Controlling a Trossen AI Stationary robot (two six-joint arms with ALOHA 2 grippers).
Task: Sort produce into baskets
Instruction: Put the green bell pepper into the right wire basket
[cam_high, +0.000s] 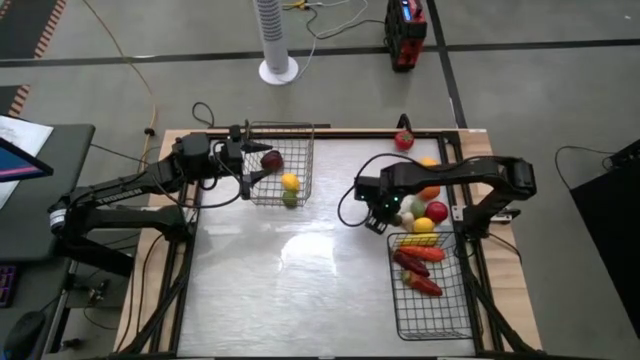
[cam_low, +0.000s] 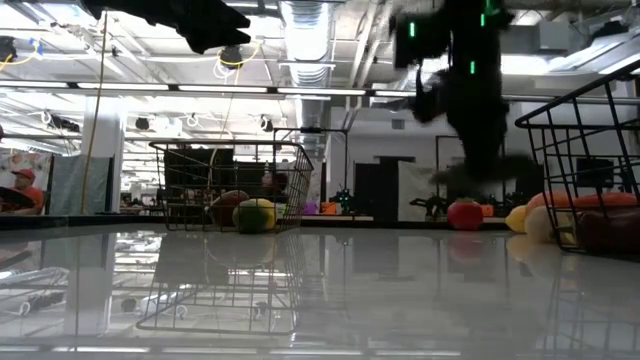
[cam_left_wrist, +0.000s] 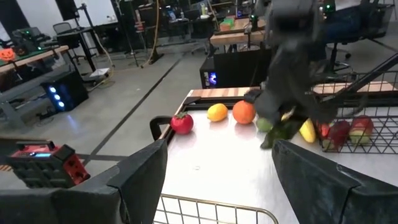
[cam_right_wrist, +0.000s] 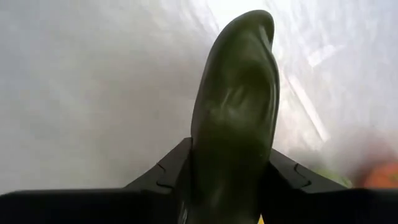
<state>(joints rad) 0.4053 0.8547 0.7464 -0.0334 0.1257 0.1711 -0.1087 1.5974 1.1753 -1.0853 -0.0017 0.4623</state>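
While the right claw (cam_high: 378, 218) hangs above the glossy white table (cam_high: 300, 290), its two dark fingers are clamped on a long dark green toy vegetable (cam_right_wrist: 235, 112), which stands up between them in the right wrist view. Just beside this claw, on the side toward the table edge, lies a loose cluster of produce: a round orange piece (cam_high: 429, 192), a round red piece (cam_high: 437, 211), a pale rounded piece (cam_high: 417, 207) and a yellow piece (cam_high: 424, 225). On the near side of that cluster sits the darker black wire-mesh basket (cam_high: 432, 318), holding long red pieces (cam_high: 420, 260). A round red tomato-like toy (cam_high: 403, 140) lies apart, near the table's far edge.

The left claw (cam_high: 243, 165) hovers over the rim of the silvery grey wire-mesh basket (cam_high: 297, 132), with its fingers (cam_left_wrist: 140, 180) spread wide. Inside that basket, just past the claw, rest a round maroon piece (cam_high: 271, 159), a round yellow piece (cam_high: 290, 182) and a round green piece (cam_high: 289, 199). The two claws are well apart, with bare table between them.

In the low view, the grey basket's contents show as a yellow-green ball (cam_low: 255, 214) beside a darker one (cam_low: 228, 209).
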